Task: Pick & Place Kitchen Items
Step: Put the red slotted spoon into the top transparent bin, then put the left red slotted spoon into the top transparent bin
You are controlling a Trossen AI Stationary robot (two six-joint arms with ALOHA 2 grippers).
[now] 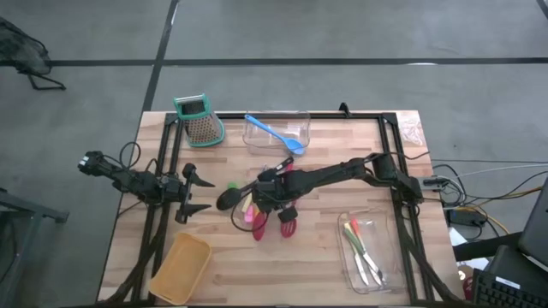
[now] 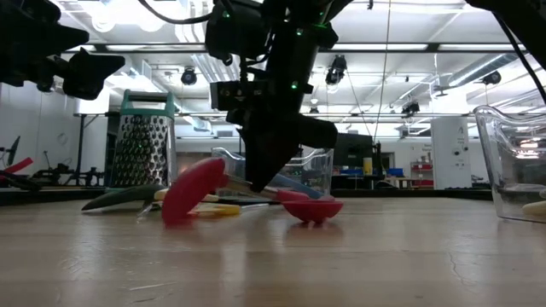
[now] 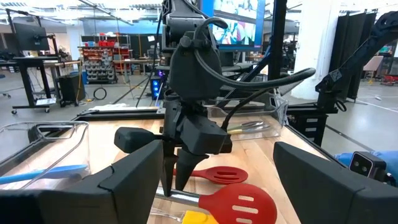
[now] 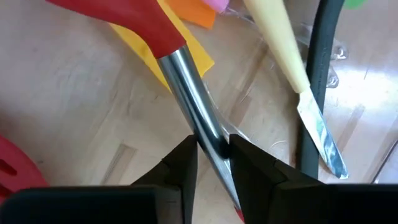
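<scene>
The red spatula point(image 4: 134, 25) lies in the heap of utensils at mid-table, its shiny steel shank running between red handle and slotted red head point(image 3: 239, 205). It is probably light and stiff, though that polished shank looks slippery, so a squeeze square across it seems the sound hold. The right gripper point(image 4: 211, 149) is down on the pile, its fingers closed against that shank; whether the hold is firm is hard to judge. The left gripper point(image 1: 195, 193) waits spread apart near the table's left side.
</scene>
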